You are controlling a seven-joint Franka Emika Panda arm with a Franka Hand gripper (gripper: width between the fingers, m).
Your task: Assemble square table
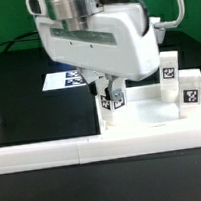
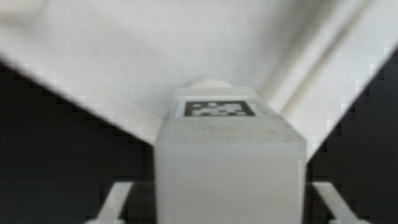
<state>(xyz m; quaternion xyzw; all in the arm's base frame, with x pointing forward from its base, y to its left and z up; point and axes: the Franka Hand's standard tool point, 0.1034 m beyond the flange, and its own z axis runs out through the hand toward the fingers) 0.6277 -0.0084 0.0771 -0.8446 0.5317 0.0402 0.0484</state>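
Matt white plastic leg [image 2: 222, 160], smooth white plastic table top [image 1: 156, 118], matt black table [image 1: 17, 87].

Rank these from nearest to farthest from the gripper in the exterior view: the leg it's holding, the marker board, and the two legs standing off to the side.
1. Held leg, between the fingers of the gripper.
2. Marker board, flat on the table toward the exterior view's left.
3. Two standing legs, toward the exterior view's right; too close to rank against each other.

A robotics lab: a black matte desk [image 1: 17, 92] edged by a long low white border rail [image 1: 54, 152], a flat white marker board [image 1: 62, 80] near its far edge.
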